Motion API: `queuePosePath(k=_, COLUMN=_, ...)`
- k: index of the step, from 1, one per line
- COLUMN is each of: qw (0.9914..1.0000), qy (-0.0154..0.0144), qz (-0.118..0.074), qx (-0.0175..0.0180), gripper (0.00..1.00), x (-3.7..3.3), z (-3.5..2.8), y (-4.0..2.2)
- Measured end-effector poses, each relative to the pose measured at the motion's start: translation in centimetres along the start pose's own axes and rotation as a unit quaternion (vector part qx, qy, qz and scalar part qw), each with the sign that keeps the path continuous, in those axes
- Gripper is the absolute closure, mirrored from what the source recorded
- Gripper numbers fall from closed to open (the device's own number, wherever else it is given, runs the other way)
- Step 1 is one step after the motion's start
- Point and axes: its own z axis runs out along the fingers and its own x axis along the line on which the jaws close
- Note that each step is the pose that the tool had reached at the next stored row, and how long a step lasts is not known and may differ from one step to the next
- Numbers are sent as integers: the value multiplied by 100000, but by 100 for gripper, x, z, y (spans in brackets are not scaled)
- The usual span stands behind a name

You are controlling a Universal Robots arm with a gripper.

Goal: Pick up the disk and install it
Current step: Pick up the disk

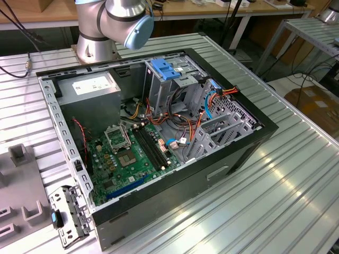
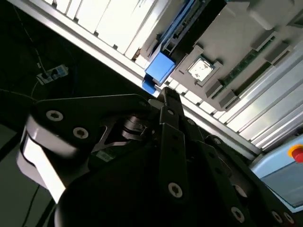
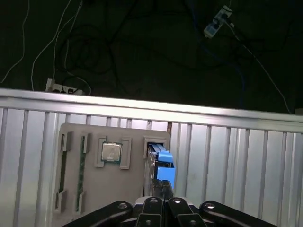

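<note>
Robotics lab, set up for computer assembly.
A robot arm (image 1: 114, 18) stood on a ribbed aluminium table (image 1: 265, 211) beside an open computer case (image 1: 265, 129) with its motherboard (image 1: 132, 159) bare. A grey parts tray (image 3: 94, 189) lay on the table, wooden benches (image 1: 180, 10) stood behind, and cables (image 3: 85, 52) trailed over the dark floor.

The black pincer (image 2: 166, 97) fills the foreground, its tip just beside the blue-framed disk (image 2: 160, 70); the disk stands on edge in a slot of a grey tray (image 2: 236, 42); a square chip (image 2: 199, 70) sits in a recess near it; the tray lies on the ribbed metal surface (image 2: 109, 23); past the edge, a power strip (image 2: 53, 72) lies on the dark floor; a red button (image 2: 297, 153) shows at the frame's edge.
</note>
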Motion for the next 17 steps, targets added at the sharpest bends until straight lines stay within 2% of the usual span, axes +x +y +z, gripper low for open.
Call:
queuePosePath(k=3, qw=99936, qy=158, qz=-3568, qx=-85, gripper=89, x=0, z=0, y=0)
queuePosePath(k=5, qw=99833, qy=255, qz=-5770, qx=-138, gripper=89, x=0, z=0, y=0)
queuePosePath(k=7, qw=99690, qy=348, qz=-7856, qx=-190, gripper=89, x=0, z=0, y=0)
queuePosePath(k=9, qw=99484, qy=449, qz=-10138, qx=-241, gripper=89, x=0, z=0, y=0)
queuePosePath(k=10, qw=99329, qy=510, qz=-11550, qx=-277, gripper=89, x=0, z=0, y=0)
queuePosePath(k=11, qw=99109, qy=589, qz=-13301, qx=-318, gripper=89, x=0, z=0, y=0)
queuePosePath(k=14, qw=98654, qy=720, qz=-16330, qx=-387, gripper=89, x=0, z=1, y=0)
queuePosePath(k=16, qw=98680, qy=803, qz=-16175, qx=-72, gripper=89, x=0, z=6, y=-1)
queuePosePath(k=17, qw=98788, qy=776, qz=-15501, qx=-39, gripper=89, x=-1, z=12, y=-1)
